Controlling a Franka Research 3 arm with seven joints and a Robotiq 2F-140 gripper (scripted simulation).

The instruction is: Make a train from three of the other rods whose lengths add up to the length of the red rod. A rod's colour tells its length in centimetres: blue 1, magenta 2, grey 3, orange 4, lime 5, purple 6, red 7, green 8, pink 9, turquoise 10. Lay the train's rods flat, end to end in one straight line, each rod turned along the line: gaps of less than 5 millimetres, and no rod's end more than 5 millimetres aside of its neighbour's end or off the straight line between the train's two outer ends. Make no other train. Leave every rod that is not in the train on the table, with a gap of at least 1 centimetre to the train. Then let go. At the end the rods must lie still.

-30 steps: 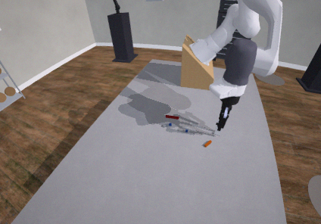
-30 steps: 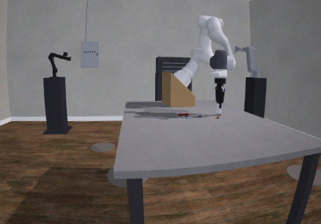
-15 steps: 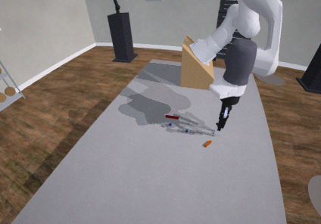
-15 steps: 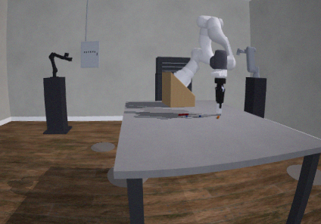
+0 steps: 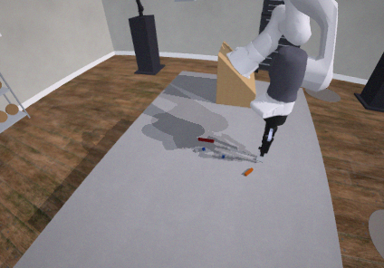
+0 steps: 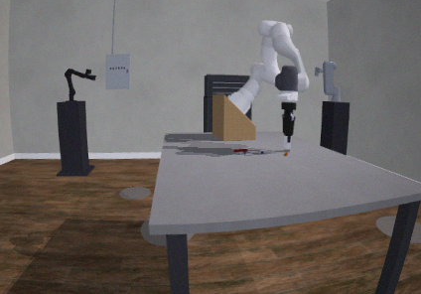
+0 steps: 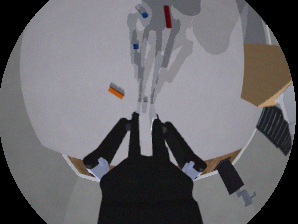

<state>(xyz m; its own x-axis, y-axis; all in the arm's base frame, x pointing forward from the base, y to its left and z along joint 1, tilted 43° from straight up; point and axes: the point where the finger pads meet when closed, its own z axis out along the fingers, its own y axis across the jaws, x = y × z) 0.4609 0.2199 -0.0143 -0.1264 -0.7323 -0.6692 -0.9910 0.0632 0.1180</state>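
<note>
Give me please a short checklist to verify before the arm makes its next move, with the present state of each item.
1. Gripper state: fingers nearly closed, nothing visible between them; ok.
2. Gripper height: tips look just above the table, contact cannot tell.
3. Red rod lies flat, apart from the others: ok.
4. Orange rod lies alone, in front of the gripper, free to grasp: ok.
5. Two blue rods on the table, separate: ok.
6. Train of three rods end to end: not ok, none formed yet.
</note>
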